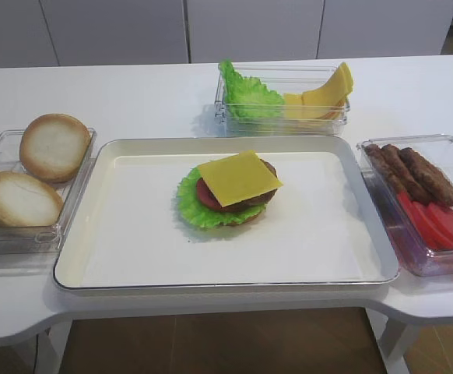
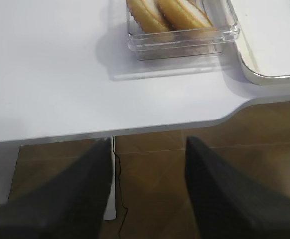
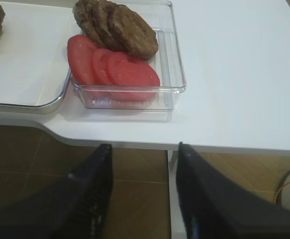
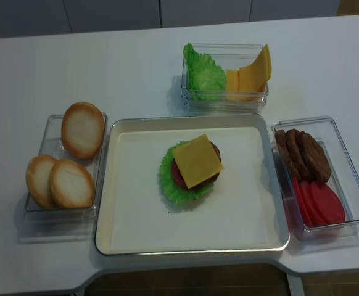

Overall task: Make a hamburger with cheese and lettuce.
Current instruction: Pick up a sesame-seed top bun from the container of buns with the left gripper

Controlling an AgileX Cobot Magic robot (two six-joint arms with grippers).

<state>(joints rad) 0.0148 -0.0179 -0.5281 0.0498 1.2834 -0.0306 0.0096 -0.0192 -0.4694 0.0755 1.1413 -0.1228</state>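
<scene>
The hamburger point(image 1: 230, 195) stands in the middle of the white tray point(image 1: 133, 257) as an open stack. A frilly green lettuce point(image 1: 191, 204) lies low in it, with red tomato and a brown patty above. The square yellow cheese point(image 1: 238, 178) lies on top, and there is no bun over it. Neither gripper shows in the two high views. My right gripper point(image 3: 144, 194) hangs open over the floor in front of the table edge, with nothing between its fingers. My left gripper point(image 2: 147, 184) is likewise open and empty in front of the table's front left edge.
A clear tub of pale bun halves point(image 1: 24, 195) sits left of the tray. A tub with bunched lettuce and cheese slices point(image 1: 281, 101) stands behind it. A tub of patties and tomato slices point(image 1: 421, 202) sits to the right, and in the right wrist view that tub point(image 3: 130, 94) lies ahead.
</scene>
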